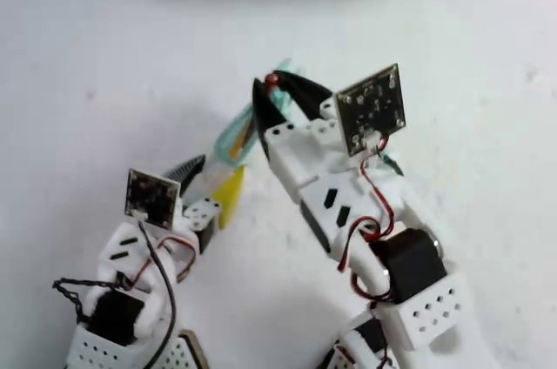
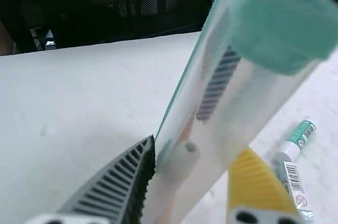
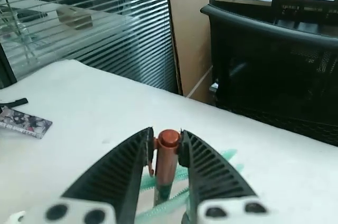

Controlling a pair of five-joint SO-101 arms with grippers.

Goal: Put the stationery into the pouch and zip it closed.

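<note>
My left gripper (image 1: 218, 169) (image 2: 198, 147), with one grey and one yellow finger, is shut on the near end of the clear pouch (image 1: 231, 136) (image 2: 237, 76), which has teal trim and is held tilted up off the table. A white stick-like item (image 2: 179, 163) lies inside it. My right gripper (image 1: 271, 95) (image 3: 166, 134) has black fingers and is shut on a red-capped pen (image 1: 271, 82) (image 3: 168, 152). The pen stands upright at the pouch's far end, over the teal zipper edge (image 3: 158, 211). A small stick with a green label and a white end lies on the table beside the pouch.
The white table (image 1: 104, 64) stretches open to the left and the far side. A small printed card (image 3: 22, 121) and a black strip (image 3: 16, 102) lie farther off. The two arms stand close together near the table's front edge.
</note>
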